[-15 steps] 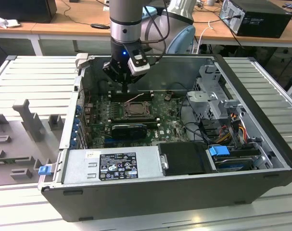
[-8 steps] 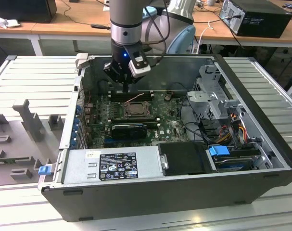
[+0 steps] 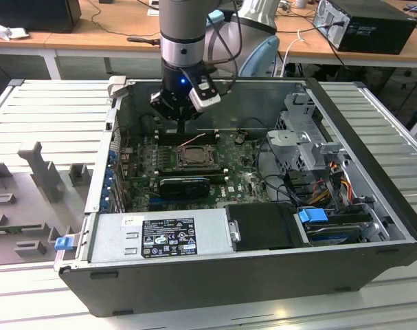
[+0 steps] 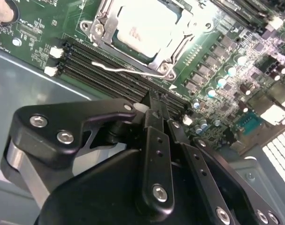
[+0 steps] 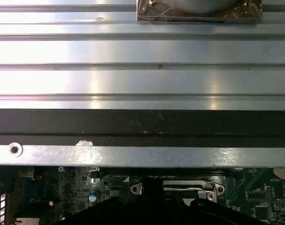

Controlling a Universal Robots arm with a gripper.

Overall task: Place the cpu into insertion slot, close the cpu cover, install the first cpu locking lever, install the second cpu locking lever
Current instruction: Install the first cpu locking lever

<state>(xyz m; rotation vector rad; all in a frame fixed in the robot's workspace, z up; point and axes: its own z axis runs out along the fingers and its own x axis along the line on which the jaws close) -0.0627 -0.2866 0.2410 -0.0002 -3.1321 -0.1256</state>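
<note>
The cpu (image 4: 141, 24) lies in the insertion slot (image 3: 194, 155) on the green board, its pale metal face showing through the window of the cpu cover (image 4: 177, 44), which lies flat over it. A thin silver locking lever (image 4: 128, 70) runs along the socket's edge beside the black memory slots (image 4: 104, 70), and its free end stands off the socket. My gripper (image 4: 154, 99) hangs just above the memory slots, close to that lever, with its black fingers shut and nothing between them. In the exterior view the gripper (image 3: 182, 122) is behind the socket, near the case's back wall.
The open computer case (image 3: 373, 172) lies on a slatted metal table (image 3: 50, 117). A black expansion card (image 3: 185, 184) sits in front of the socket, the power supply (image 3: 160, 237) at the near wall, and drive cages with cables (image 3: 311, 158) on the exterior view's right.
</note>
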